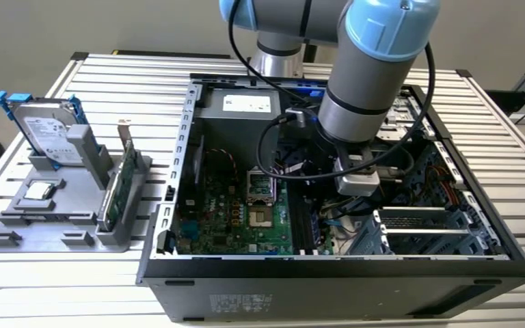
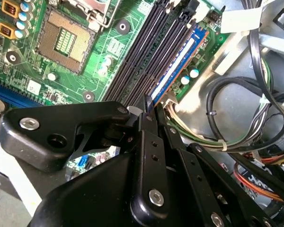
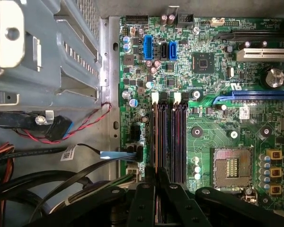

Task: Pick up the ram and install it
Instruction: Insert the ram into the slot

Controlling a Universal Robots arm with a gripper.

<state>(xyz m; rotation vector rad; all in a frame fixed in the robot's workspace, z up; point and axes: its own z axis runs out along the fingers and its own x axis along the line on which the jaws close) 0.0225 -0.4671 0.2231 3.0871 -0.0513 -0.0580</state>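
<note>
Reaching down into the open computer case (image 1: 354,270), the fingers (image 2: 151,111) are nearly closed, their tips close together just above the outermost memory slot; whether they still pinch anything cannot be told; the ram (image 2: 176,66), its pale-bluish label showing, lies seated lengthwise in that slot directly ahead of the fingertips; the empty dark slots (image 3: 178,142) run parallel beside them, and the processor socket (image 3: 232,166) sits off beyond those.
</note>
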